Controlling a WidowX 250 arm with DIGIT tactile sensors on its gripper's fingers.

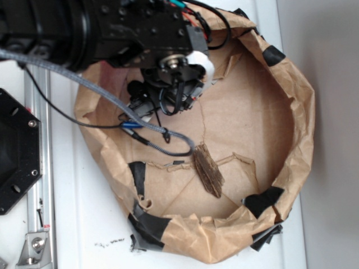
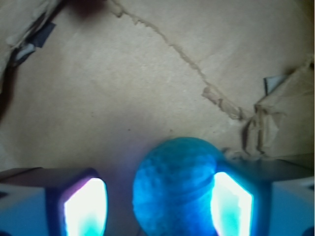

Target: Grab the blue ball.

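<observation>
Wrist view, blue ball [image 2: 173, 187] touching right pad [image 2: 230, 205]

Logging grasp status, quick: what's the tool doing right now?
Tool: open around the blue ball; right finger appears to touch it, left finger shows a gap. Not yet clamped.

No readable text anywhere, no labels, brands, numbers or signs on the brown paper nest [image 1: 269, 112], nothing printed on its black tape patches [image 1: 262, 200], nothing legible on the black robot arm [image 1: 112, 28], the white table [image 1: 78, 224] marked only with small illegible black scribbles
</observation>
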